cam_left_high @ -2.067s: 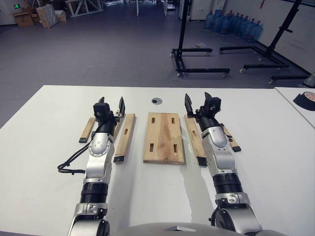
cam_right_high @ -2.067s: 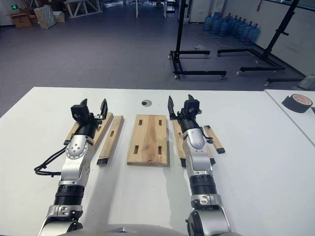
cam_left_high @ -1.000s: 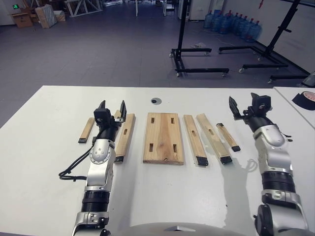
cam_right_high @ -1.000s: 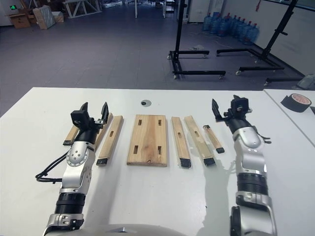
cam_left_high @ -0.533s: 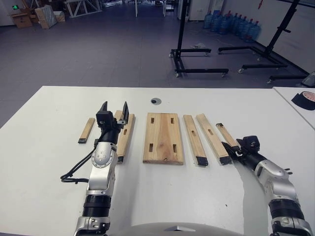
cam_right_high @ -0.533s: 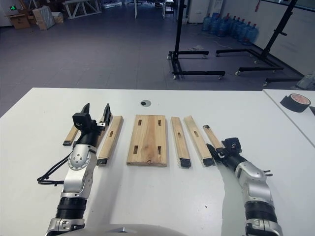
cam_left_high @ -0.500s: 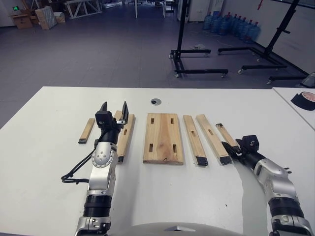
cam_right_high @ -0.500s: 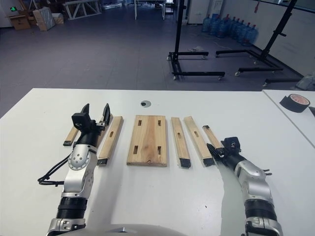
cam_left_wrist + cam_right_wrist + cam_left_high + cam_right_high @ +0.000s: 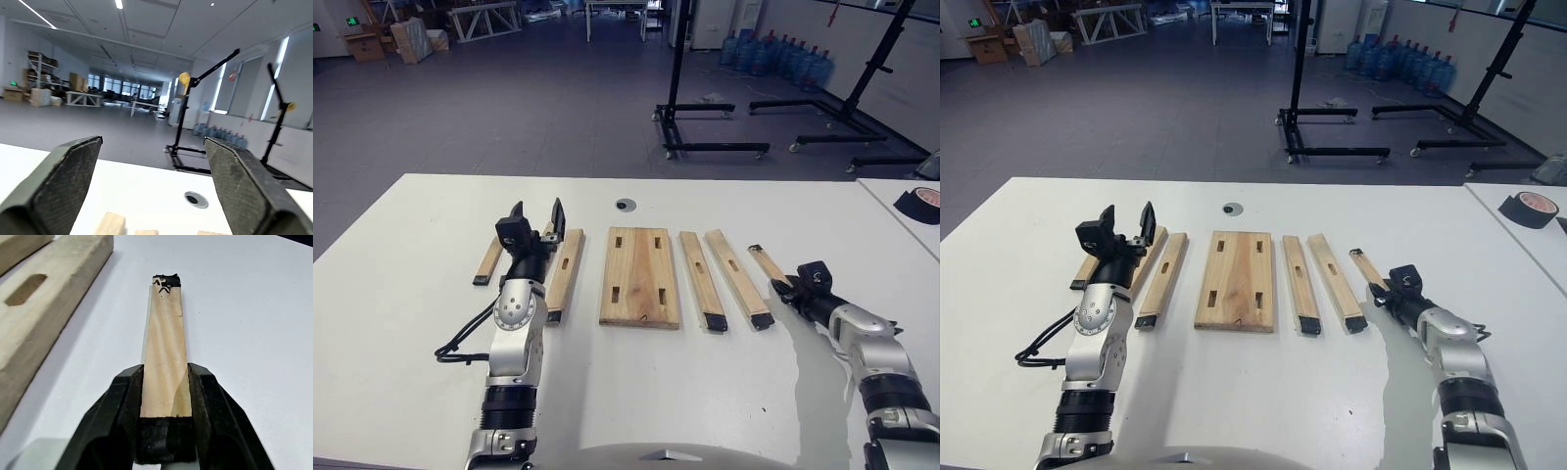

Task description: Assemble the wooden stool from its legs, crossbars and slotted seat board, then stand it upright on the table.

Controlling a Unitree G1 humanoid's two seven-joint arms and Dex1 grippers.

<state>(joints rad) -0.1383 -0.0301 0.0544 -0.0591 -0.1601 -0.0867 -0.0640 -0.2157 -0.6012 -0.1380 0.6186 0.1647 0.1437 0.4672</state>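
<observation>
The slotted seat board [image 9: 639, 276] lies flat at the table's middle. To its right lie two legs [image 9: 701, 279] [image 9: 737, 277] and a short crossbar [image 9: 766, 262]. My right gripper [image 9: 791, 289] sits low at the crossbar's near end, and its fingers [image 9: 122, 401] are shut on the crossbar [image 9: 165, 362]. Left of the board lie a leg [image 9: 566, 272], a second leg partly hidden under my left arm, and another crossbar [image 9: 489, 260]. My left gripper [image 9: 536, 217] is held above those pieces, open, with its pads [image 9: 58, 191] wide apart and nothing between them.
A black tape roll [image 9: 918, 201] rests on the neighbouring table at the right. A round hole [image 9: 626, 205] is in the tabletop behind the board. A black cable [image 9: 460, 343] loops beside my left arm. The front of the white table [image 9: 636, 392] is bare.
My right arm swung from over the right legs out to the right, then dropped to the short crossbar's near end and closed on it. The left arm barely moved.
</observation>
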